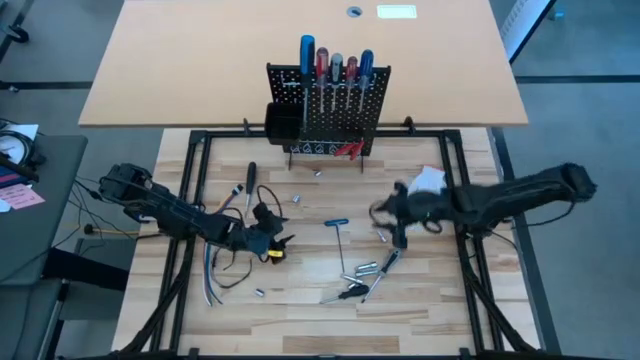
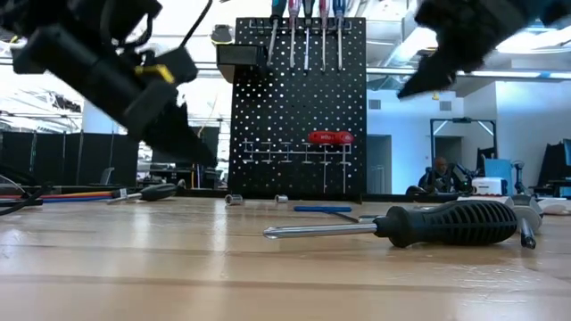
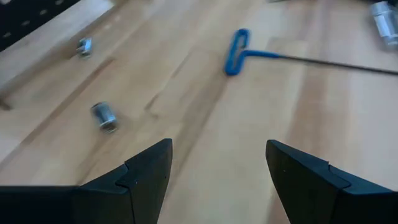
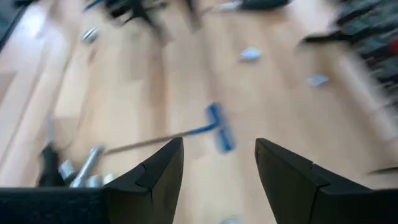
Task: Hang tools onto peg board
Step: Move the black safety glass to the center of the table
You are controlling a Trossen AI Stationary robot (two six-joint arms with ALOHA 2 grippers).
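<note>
The black peg board (image 1: 328,105) stands upright at the table's far middle. Several screwdrivers (image 1: 335,65) hang in its top rail, and red-handled pliers (image 2: 331,137) hang lower down. A blue T-handled key (image 1: 337,224) lies on the table between my grippers. Small silver bits (image 3: 104,116) lie nearby. A black-handled screwdriver (image 2: 446,223) lies toward the near right. My left gripper (image 3: 217,146) hovers open just left of the key, holding nothing. My right gripper (image 4: 219,143) hovers open to the key's right, also holding nothing.
A second black-handled screwdriver (image 1: 251,180) lies at the far left of the work area. Loose cables (image 1: 215,278) lie at the near left. A white glove (image 1: 428,180) lies by the right arm. More small tools (image 1: 360,275) are scattered at the near middle.
</note>
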